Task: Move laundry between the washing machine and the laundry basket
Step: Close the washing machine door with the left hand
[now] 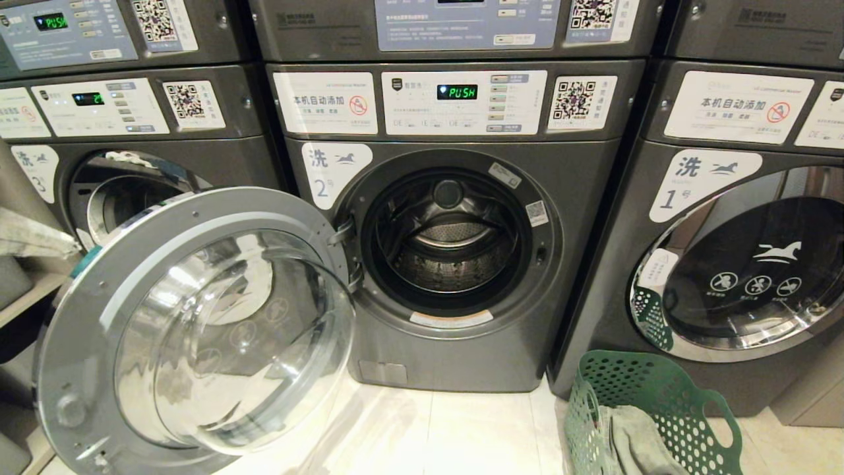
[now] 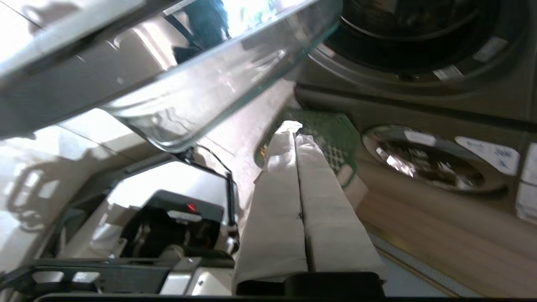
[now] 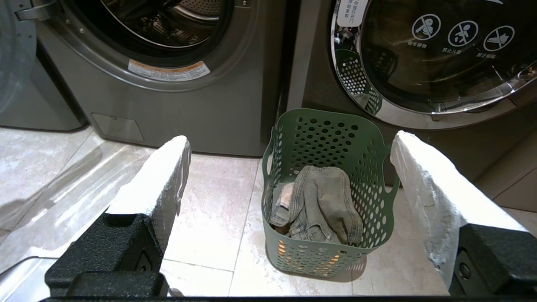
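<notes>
Fingers (image 2: 293, 197) of the left hand (image 2: 298, 138) lie pressed together, empty, beside the swung-open glass door (image 1: 198, 330) of the dark grey washing machine (image 1: 455, 264) marked 2. The right hand (image 3: 289, 184), spread wide, faces the green perforated plastic basket (image 3: 327, 138) holding faded grey-green denim (image 3: 323, 205). Loading seems next: reaching in past the rim, then a clear path across open floor (image 1: 461, 429) into the empty drum.

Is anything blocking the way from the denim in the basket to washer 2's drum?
Nothing visible: the door is swung wide to the left, the drum opening is clear, and the grey-green denim garment lies on top in the basket.
</notes>
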Tool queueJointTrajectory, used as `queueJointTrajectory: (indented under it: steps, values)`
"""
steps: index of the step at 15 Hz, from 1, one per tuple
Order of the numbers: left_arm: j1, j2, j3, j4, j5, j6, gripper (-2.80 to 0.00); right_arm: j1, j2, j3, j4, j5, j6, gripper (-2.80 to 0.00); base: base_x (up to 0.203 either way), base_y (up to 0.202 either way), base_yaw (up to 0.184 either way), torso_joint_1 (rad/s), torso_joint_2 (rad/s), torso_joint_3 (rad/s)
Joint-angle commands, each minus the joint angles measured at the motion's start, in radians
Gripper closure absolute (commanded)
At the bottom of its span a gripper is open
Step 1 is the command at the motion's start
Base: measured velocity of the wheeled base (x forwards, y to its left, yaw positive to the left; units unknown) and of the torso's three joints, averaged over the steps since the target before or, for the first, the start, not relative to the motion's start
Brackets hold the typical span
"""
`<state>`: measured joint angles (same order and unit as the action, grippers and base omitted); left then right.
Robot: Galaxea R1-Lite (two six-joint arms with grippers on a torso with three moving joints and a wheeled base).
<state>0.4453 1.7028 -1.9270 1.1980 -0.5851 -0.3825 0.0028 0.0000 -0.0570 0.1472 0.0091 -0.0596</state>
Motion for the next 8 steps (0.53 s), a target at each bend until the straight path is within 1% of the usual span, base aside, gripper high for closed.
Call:
queueJointTrajectory:
  steps: [1, 3, 4, 5, 6, 7, 8]
  values:
    - [0.003, 0.004, 0.008, -0.067, 0.096, -0.012, 0.0, 0.0, 0.002, 0.005, -0.014, 0.002, -0.002, -2.8, 0.0, 0.0, 0.0, 0.0, 0.0, 0.0]
    - [0.005, 0.043, 0.008, -0.226, 0.146, -0.025, 0.0, 0.0, 0.002, 0.008, -0.016, 0.0, 0.0, -2.8, 0.0, 0.0, 0.0, 0.0, 0.0, 0.0]
    - [0.006, 0.064, 0.007, -0.34, 0.18, -0.034, 0.0, 0.0, 0.002, 0.01, -0.025, -0.001, 0.0, -2.8, 0.0, 0.0, 0.0, 0.0, 0.0, 0.0]
    - [0.006, 0.094, 0.008, -0.447, 0.227, -0.04, 0.0, 0.0, 0.002, 0.018, -0.045, -0.006, -0.002, -2.8, 0.0, 0.0, 0.0, 0.0, 0.0, 0.0]
    - [0.006, 0.135, 0.011, -0.53, 0.285, -0.043, 0.0, 0.0, 0.002, 0.025, -0.062, -0.008, -0.002, -2.8, 0.0, 0.0, 0.0, 0.0, 0.0, 0.0]
    - [0.005, 0.173, 0.02, -0.579, 0.344, -0.046, 0.0, 0.0, 0.002, 0.029, -0.078, -0.008, -0.002, -2.8, 0.0, 0.0, 0.0, 0.0, 0.0, 0.0]
    - [0.0, 0.184, 0.053, -0.581, 0.359, -0.044, 0.0, 0.0, 0.002, 0.031, -0.078, -0.008, -0.002, -2.8, 0.0, 0.0, 0.0, 0.0, 0.0, 0.0]
